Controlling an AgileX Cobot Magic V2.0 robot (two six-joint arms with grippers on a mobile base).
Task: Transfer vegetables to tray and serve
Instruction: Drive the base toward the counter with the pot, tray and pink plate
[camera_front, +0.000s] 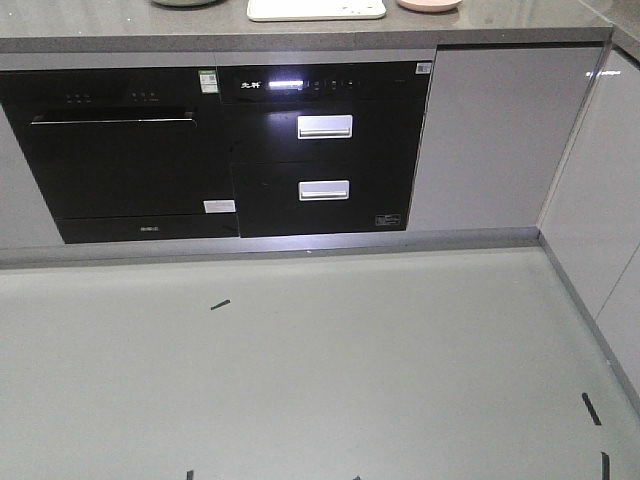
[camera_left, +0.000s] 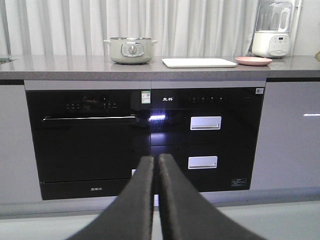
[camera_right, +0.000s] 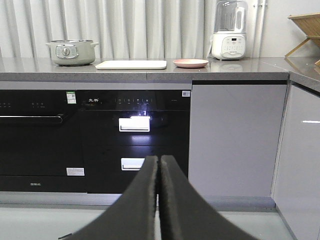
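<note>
Jaws on both arms sit closed and empty, aimed level below the tray (camera_left: 199, 62).

A grey stone surface (camera_right: 230, 76) runs along the far wall, backed by pale pleated curtains (camera_left: 190, 25). Under it on the left is a black glass appliance (camera_left: 85, 145). Just beside it on the right is a black unit (camera_left: 205, 145) with two silver drawer handles, one above the other. A white glare (camera_right: 137, 102) lights its control strip. Glossy white cabinet doors (camera_right: 235, 140) continue right and turn the corner. The floor (camera_front: 350, 380) is pale grey with short black tape marks (camera_front: 220, 304).
</note>
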